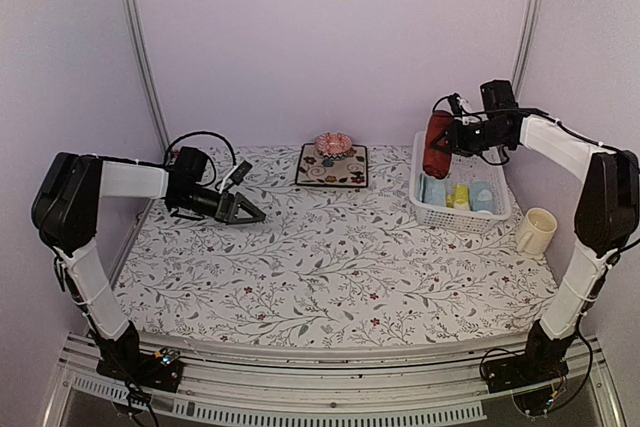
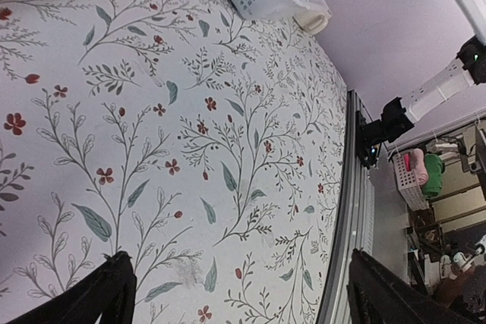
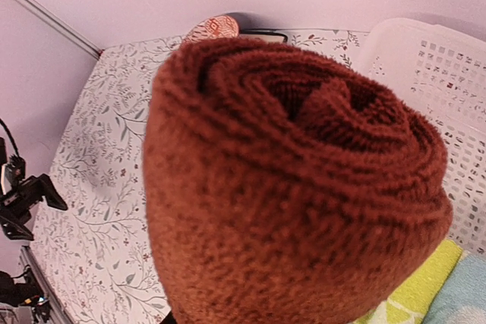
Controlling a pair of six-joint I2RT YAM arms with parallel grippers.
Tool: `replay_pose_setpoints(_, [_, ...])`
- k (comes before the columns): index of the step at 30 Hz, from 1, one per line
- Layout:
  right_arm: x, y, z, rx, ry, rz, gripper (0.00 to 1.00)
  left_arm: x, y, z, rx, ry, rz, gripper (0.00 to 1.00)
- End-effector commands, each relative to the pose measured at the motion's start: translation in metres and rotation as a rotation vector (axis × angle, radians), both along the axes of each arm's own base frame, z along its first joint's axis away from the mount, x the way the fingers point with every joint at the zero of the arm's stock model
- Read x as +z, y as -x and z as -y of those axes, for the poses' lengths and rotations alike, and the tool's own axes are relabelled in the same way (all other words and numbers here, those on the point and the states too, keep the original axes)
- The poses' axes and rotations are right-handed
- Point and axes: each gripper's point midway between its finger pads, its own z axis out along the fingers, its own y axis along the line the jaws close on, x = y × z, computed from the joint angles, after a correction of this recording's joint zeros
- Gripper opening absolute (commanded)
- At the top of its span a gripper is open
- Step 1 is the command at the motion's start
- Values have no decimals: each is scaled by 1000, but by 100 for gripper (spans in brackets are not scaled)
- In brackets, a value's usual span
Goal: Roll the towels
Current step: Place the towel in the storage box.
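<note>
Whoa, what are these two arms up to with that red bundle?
The right end effector grips a rolled dark red towel, holding it over a white basket that already has a yellow towel and pale blue towels in it. The left end effector hangs open and empty above the flowered table covering.

plain lilac walls [image 1: 330,37] behind and on both sides of the floral-covered table [image 1: 300,277]. slim metal posts [image 1: 140,47] at its far corners, slotted aluminium rail [image 1: 330,375] along its near edge. soft, even light throughout.
</note>
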Motion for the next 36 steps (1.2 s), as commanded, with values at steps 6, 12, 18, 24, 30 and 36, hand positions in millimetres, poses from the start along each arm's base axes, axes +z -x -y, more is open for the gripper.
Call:
replay_pose_setpoints(6, [9,3,10,156,-350,-6,28,0,-3,0,-21,23,-5,97])
replay_pose_setpoints(12, [-17,8,13,241,-500,-89,29,-3,-2,0,-28,29,-23,97])
replay_pose_setpoints(18, [-46,15,12,251,-607,-196,28,-8,0,2,-39,38,-52,97])
replay_pose_setpoints(24, [-49,31,13,236,-617,-231,29,-8,2,2,-51,54,-64,97])
replay_pose_setpoints(30, [-60,37,14,215,-604,-267,28,-7,5,3,-60,63,-70,97])
replay_pose_setpoints(36, [-81,32,19,163,-568,-324,29,-8,6,3,-62,63,-76,97])
